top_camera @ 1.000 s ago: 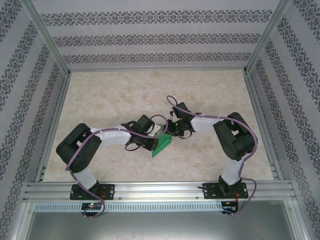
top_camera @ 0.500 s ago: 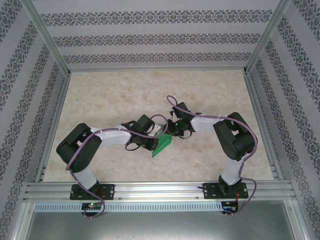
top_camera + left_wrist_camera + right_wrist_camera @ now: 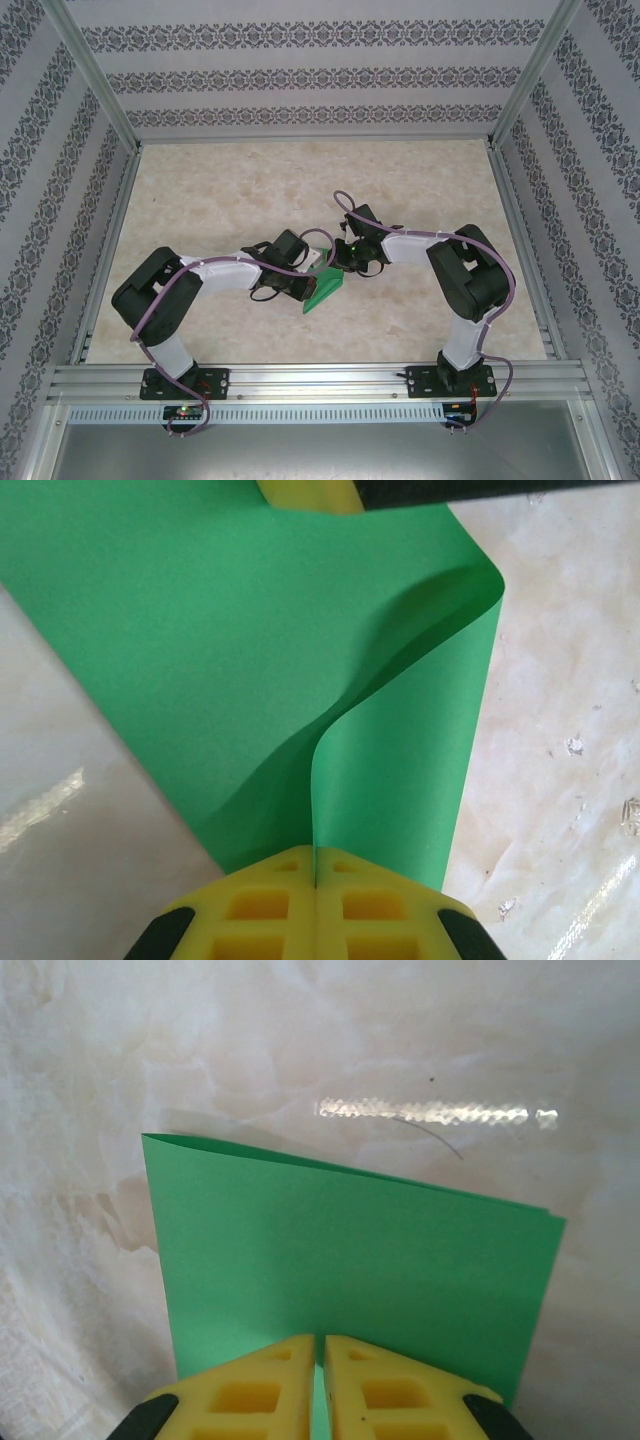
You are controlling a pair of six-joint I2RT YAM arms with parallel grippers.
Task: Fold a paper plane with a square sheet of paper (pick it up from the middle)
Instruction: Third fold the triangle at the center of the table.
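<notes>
The square sheet of paper (image 3: 326, 291), bright green and folded over, lies on the marble table between the two arms. My left gripper (image 3: 316, 882) is shut on a raised flap of the sheet (image 3: 250, 660), which curls up from the flat part. My right gripper (image 3: 321, 1346) stands with its jaws almost together, a thin slit between them, tips down on the near edge of the doubled sheet (image 3: 350, 1250). One of its yellow fingers (image 3: 305, 492) shows at the far edge in the left wrist view. From above, the left gripper (image 3: 303, 287) and the right gripper (image 3: 341, 268) meet over the sheet. The paper plane is not yet finished.
The marble tabletop (image 3: 300, 190) is boxed in by patterned walls and aluminium rails (image 3: 310, 378) along the near edge. Purple cables run along both arms. A thin hair-like thread (image 3: 430, 1132) lies on the table beyond the sheet.
</notes>
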